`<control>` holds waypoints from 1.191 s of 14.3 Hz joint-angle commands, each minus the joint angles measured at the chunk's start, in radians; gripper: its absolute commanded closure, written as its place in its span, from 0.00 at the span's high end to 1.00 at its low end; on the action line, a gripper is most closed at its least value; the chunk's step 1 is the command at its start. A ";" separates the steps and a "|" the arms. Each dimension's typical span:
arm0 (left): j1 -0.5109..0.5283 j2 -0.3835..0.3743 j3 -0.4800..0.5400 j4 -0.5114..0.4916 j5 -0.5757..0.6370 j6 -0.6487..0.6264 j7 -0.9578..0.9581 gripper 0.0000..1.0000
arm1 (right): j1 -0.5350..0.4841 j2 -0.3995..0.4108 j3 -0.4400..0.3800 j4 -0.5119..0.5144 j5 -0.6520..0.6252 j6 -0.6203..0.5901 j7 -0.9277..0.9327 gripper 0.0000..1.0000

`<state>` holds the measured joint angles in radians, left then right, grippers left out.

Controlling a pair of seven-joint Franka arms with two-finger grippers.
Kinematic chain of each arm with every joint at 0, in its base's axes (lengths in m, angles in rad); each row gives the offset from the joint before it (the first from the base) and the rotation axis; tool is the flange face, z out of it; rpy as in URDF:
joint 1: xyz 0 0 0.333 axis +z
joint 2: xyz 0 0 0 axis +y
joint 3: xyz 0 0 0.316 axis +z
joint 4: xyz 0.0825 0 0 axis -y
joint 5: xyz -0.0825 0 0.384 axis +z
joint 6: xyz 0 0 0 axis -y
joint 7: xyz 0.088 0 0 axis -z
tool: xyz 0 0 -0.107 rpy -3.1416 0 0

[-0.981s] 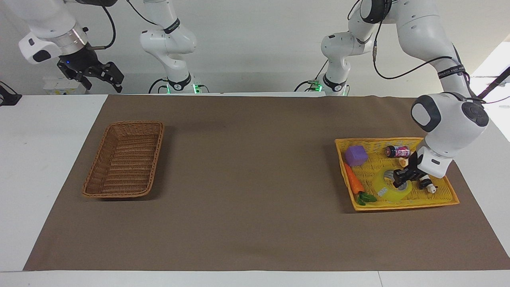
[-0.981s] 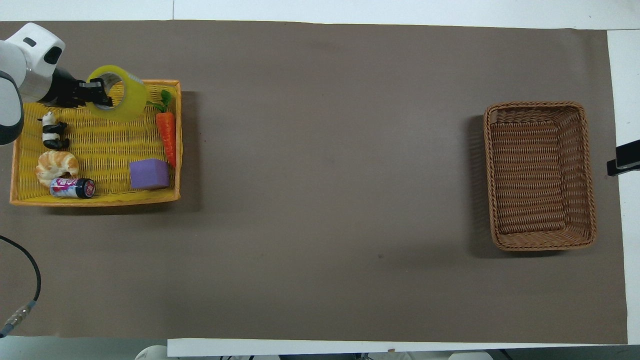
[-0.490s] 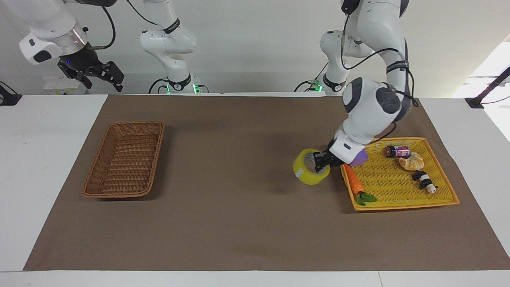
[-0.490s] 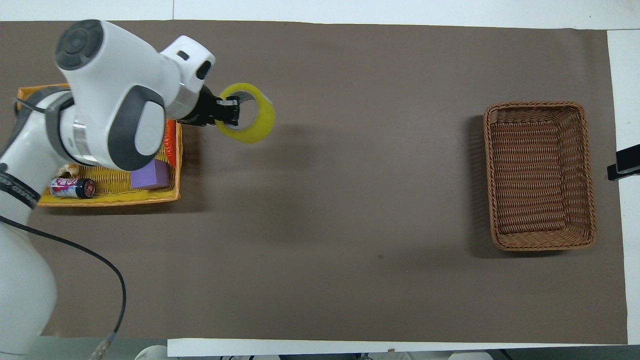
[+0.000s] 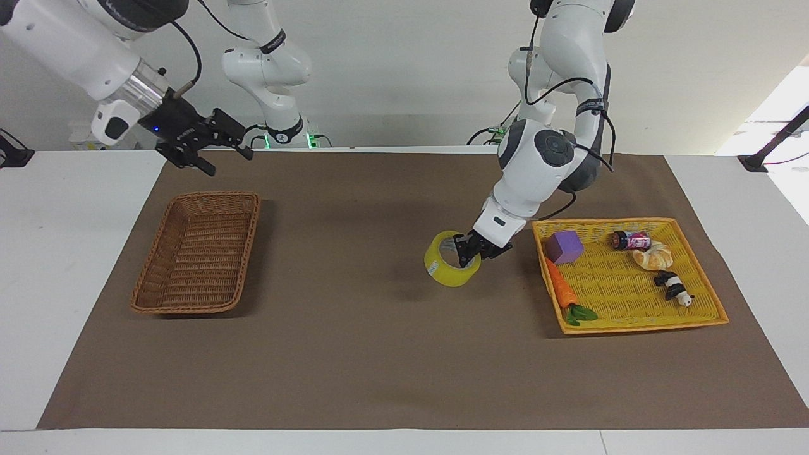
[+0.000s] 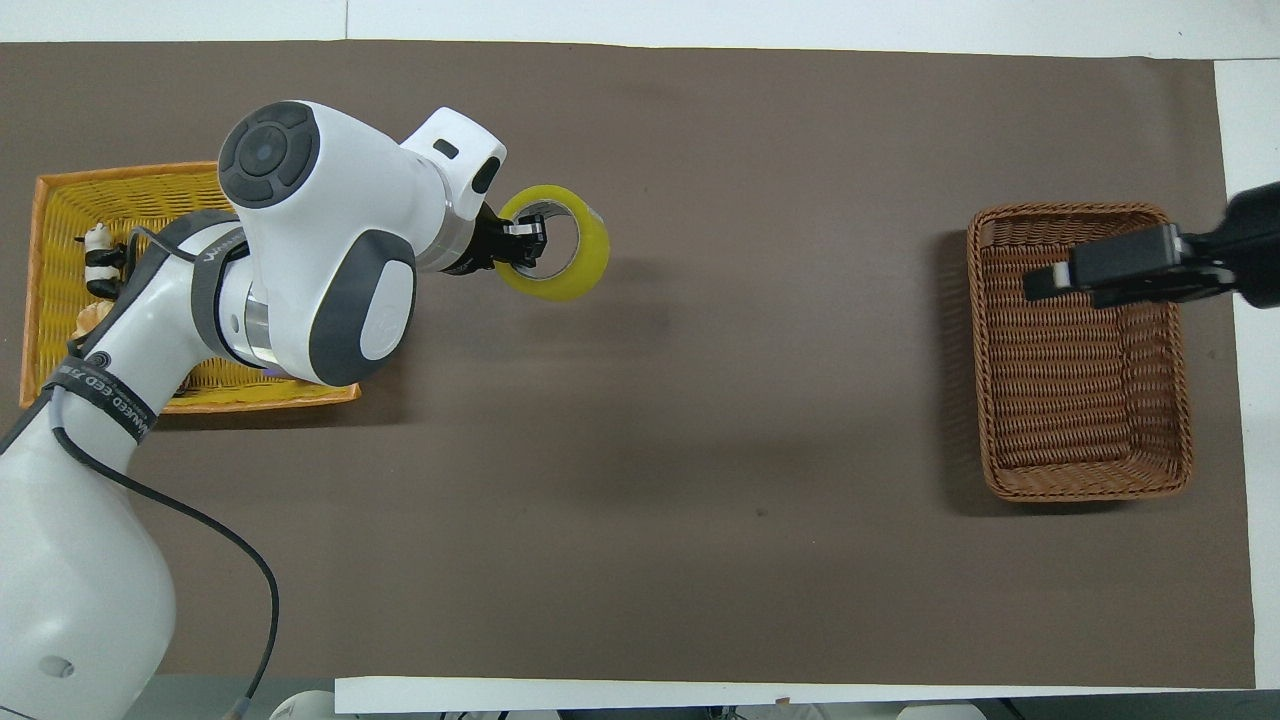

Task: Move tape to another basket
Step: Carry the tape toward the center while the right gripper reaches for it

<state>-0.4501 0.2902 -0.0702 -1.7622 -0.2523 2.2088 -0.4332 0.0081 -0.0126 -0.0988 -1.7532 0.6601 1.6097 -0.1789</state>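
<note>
The yellow tape roll [image 5: 442,270] hangs from my left gripper [image 5: 471,249], which is shut on its rim with one finger inside the core. The roll is held well above the brown mat, beside the yellow basket [image 5: 638,327] on the side toward the right arm's end. In the overhead view the tape [image 6: 588,262] and left gripper [image 6: 520,245] are clear of the yellow basket [image 6: 100,175]. The brown wicker basket [image 5: 199,253] lies empty toward the right arm's end. My right gripper [image 5: 218,148] is open in the air and, seen from overhead, it [image 6: 1060,275] covers part of that basket [image 6: 1080,410].
The yellow basket holds a purple cube [image 5: 564,246], a toy carrot [image 5: 561,291], a small can [image 5: 631,240], a croissant [image 5: 654,256] and a toy panda [image 5: 673,287]. Bare brown mat [image 5: 354,265] lies between the two baskets.
My left gripper lifted the tape out of the yellow basket and carried it toward the right arm's end. My right gripper swung in from the table's edge over the brown basket.
</note>
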 commanded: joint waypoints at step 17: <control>-0.032 -0.039 0.007 -0.017 -0.047 -0.038 -0.021 0.00 | 0.424 0.310 0.002 -0.169 0.894 0.582 -0.373 1.00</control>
<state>-0.4701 0.2844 -0.0766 -1.7621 -0.2814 2.1900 -0.4428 0.4307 0.3065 -0.0958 -1.9155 1.5320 2.1788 -0.5394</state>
